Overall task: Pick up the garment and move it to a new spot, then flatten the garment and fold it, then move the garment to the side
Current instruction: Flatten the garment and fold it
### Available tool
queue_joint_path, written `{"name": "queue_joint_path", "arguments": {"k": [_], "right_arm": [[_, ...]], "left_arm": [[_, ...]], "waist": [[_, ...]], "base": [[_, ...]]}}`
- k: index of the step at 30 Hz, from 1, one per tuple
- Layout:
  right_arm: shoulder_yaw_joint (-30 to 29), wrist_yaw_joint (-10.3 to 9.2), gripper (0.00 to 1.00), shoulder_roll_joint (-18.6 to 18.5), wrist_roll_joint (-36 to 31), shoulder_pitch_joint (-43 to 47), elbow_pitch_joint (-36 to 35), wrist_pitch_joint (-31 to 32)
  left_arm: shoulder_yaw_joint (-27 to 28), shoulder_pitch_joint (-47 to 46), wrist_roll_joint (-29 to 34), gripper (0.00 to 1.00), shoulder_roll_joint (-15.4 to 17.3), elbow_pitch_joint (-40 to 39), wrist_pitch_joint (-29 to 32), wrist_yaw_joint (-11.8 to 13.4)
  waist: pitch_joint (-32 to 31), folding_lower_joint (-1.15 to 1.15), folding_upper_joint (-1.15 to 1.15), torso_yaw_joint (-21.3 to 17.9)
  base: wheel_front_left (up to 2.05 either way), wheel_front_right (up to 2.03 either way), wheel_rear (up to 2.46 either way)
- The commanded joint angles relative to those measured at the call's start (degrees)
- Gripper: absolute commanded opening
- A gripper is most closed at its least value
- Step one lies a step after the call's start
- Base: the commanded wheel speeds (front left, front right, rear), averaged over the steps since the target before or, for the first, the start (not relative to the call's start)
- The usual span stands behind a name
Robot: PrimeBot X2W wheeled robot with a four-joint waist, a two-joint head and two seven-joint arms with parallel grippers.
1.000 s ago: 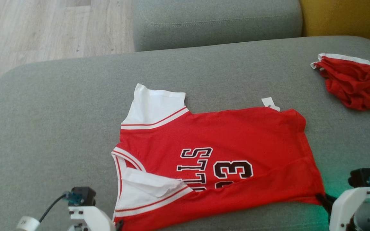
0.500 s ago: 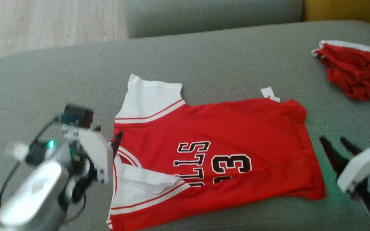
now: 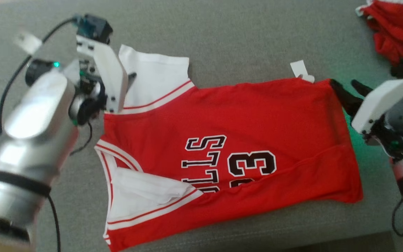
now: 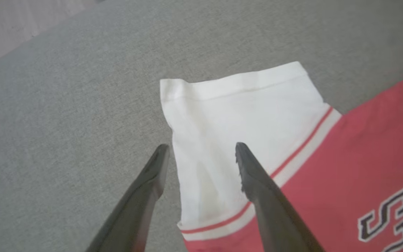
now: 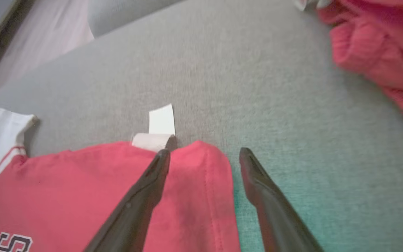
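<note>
The garment (image 3: 250, 115) is a red jersey with white sleeves and black lettering, spread on the grey cushion (image 3: 222, 38) with its near edge folded over. My left gripper (image 3: 128, 78) hovers open over the far white sleeve (image 4: 236, 105). In the left wrist view its fingers (image 4: 201, 150) straddle the sleeve's outer edge. My right gripper (image 3: 345, 85) is open at the garment's far right corner. In the right wrist view that red corner (image 5: 201, 168) lies between the fingers (image 5: 205, 154), beside a white tag (image 5: 161, 120).
A second crumpled red cloth (image 3: 397, 31) lies at the cushion's far right, also seen as a red heap (image 5: 380, 49). Pale wood floor (image 4: 12, 28) shows beyond the cushion's far left. The cushion's front edge (image 3: 257, 241) runs just below the garment.
Both grippers opened at the garment's near edge and moved up to its far edge, left to the sleeve, right to the hem corner. The head camera tilted down.
</note>
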Motion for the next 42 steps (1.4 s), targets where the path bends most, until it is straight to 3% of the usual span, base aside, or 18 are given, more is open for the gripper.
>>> {"name": "queue_joint_path", "arguments": {"k": [1, 8, 18, 19, 20, 21, 22, 29, 35, 42], "right_arm": [[3.1, -0.05, 1.0, -1.8, 0.9, -2.8, 0.6, 0.0], [11.0, -0.05, 1.0, -1.9, 4.4, -8.4, 6.7, -2.2], [19.9, -0.05, 1.0, -3.1, 10.5, -10.8, 8.4, -3.3], [20.9, -0.05, 0.82, -3.3, 11.2, -10.8, 8.5, -3.2], [21.9, -0.05, 0.51, -3.5, 11.7, -11.0, 8.5, -3.2], [22.7, -0.05, 0.05, -3.8, 12.2, -11.1, 8.5, -3.4], [23.4, -0.05, 0.0, -4.1, 12.8, -11.3, 8.5, -3.8], [25.3, -0.05, 0.0, -5.0, 14.9, -12.7, 10.5, -12.0], [25.3, -0.05, 0.0, -4.6, 13.8, -14.2, 16.4, -19.9], [26.9, -0.05, 0.0, -2.9, 13.8, -15.2, 18.4, -26.2]], "left_arm": [[1.4, -5.9, 0.9, 1.0, 0.8, 1.8, 0.5, -0.7], [1.2, -13.5, 1.7, 1.0, -1.5, 12.0, -0.4, -1.4], [1.5, -17.7, 0.8, 1.0, -3.3, 20.7, -1.4, -2.5], [1.4, -18.0, 0.7, 0.73, -3.5, 21.3, -1.5, -2.7], [1.3, -18.2, 0.7, 0.36, -3.7, 21.9, -1.6, -2.9], [1.1, -18.4, 0.7, 0.0, -3.8, 22.5, -1.7, -3.0], [0.9, -18.6, 0.8, 0.0, -4.0, 23.0, -1.9, -3.2], [0.4, -19.8, 1.9, 0.0, -4.3, 25.5, -8.0, -2.1], [0.2, -19.5, 2.2, 0.0, -4.3, 28.1, -11.8, -1.4], [1.0, -18.4, 0.5, 0.0, -4.9, 30.0, -14.6, -2.5]], "waist": [[2.7, -0.02, 0.0, -0.9], [5.9, -0.02, 0.0, -2.0], [7.5, -0.02, 0.0, -3.2], [7.5, -0.02, 0.0, -3.2], [7.5, -0.02, 0.0, -3.3], [7.5, -0.02, 0.0, -3.3], [7.4, -0.02, 0.0, -3.3], [6.0, -0.02, 0.0, -2.7], [3.5, -0.02, 0.0, -2.3], [1.1, -0.02, 0.0, -1.7]], "base": [[0.0, 0.0, 0.0], [0.0, 0.0, 0.0], [0.0, 0.0, 0.0], [0.0, 0.0, 0.0], [0.0, 0.0, 0.0], [0.0, 0.0, 0.0], [0.0, 0.0, 0.0], [0.0, 0.0, 0.0], [0.0, 0.0, 0.0], [0.0, 0.0, 0.0]]}}
